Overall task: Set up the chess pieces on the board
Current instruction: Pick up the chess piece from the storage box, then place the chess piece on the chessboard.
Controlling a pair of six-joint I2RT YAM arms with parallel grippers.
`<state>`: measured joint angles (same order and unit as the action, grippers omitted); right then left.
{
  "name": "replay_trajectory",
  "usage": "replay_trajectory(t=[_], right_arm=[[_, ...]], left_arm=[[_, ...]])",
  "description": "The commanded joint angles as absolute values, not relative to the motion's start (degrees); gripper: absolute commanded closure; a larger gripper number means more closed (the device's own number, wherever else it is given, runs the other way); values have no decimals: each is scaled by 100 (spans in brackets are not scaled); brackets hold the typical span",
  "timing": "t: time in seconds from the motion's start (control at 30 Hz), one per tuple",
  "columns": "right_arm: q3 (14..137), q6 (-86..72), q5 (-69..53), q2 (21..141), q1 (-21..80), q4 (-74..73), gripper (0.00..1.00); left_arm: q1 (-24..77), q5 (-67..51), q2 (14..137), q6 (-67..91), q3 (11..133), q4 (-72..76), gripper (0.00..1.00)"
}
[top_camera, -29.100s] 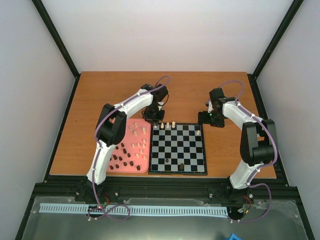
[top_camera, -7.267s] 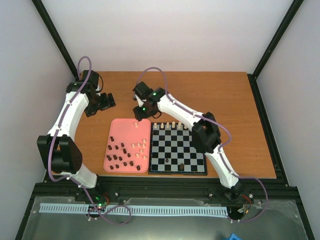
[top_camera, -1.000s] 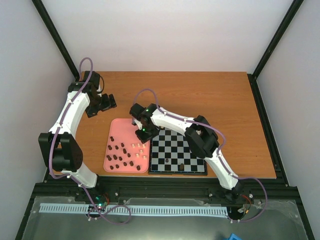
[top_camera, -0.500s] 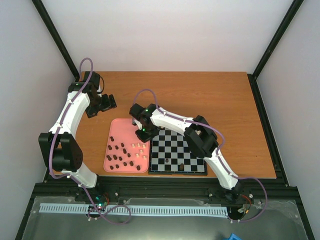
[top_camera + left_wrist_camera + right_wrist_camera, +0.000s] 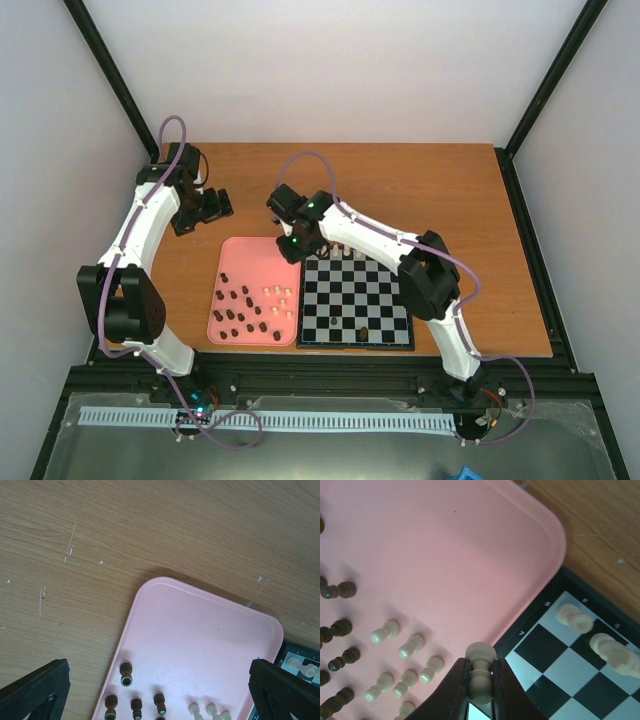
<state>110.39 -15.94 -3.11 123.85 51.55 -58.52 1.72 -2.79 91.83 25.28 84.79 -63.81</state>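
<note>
Black-and-white checkered chessboard (image 5: 355,300), beside pink rounded plastic tray (image 5: 255,262) of loose pieces (image 5: 385,631). Left gripper (image 5: 160,680): jaws wide, empty, near the tray's far corner. Right gripper (image 5: 480,670): pinching a cream peg-like pawn (image 5: 481,652) upright over the board's tray-side edge. Best lowered centred on a vacant square, clear of standing cream pieces (image 5: 575,619), then released.

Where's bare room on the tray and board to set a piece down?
On the tray, the far half is bare; dark pieces and cream pieces crowd the near half. On the board, the middle rows are free, between the far cream row and two dark pieces near.
</note>
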Motion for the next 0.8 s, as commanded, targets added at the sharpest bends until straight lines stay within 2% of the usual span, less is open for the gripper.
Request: replay_trajectory(t=[0.0,0.77], right_arm=[[10814,-1872,-199,12319,4945,-5798,93],[10525,-2040,-548,12611,4658,-5744,93]], left_arm=[[140,-264,9170,2461,8585,-6293,0],[136,-254,9231,2455,8639,-6311,0]])
